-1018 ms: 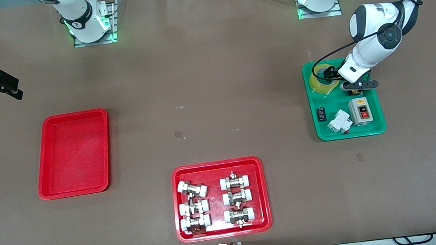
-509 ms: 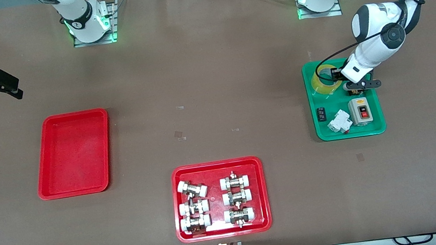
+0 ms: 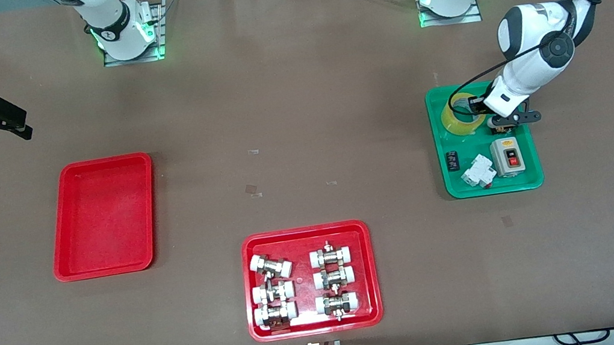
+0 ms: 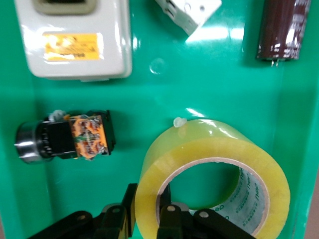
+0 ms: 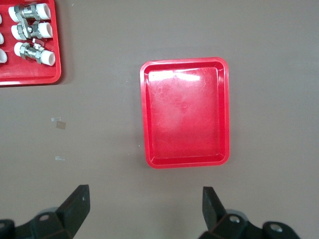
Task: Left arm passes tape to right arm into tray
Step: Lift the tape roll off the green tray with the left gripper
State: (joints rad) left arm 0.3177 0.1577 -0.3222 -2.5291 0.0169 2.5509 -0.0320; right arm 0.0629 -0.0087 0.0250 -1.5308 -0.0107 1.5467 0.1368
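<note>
The pick-up is what's going on here: the left gripper is down in the green tray at the left arm's end of the table, working on the roll of yellow packing tape. From the left wrist view its fingers straddle the wall of the tape, one inside the pale core and one outside, set narrow against it; I'd say they have it pinched, though the roll looks to sit on the tray floor, beside a small orange-and-black part. Next it wants a clean lift clear of the rim, then a carry toward the middle for the handover. The right gripper waits in the air past the plain red tray toward the right arm's end, jaws spread wide and holding nothing, the empty tray below its wrist camera.
</note>
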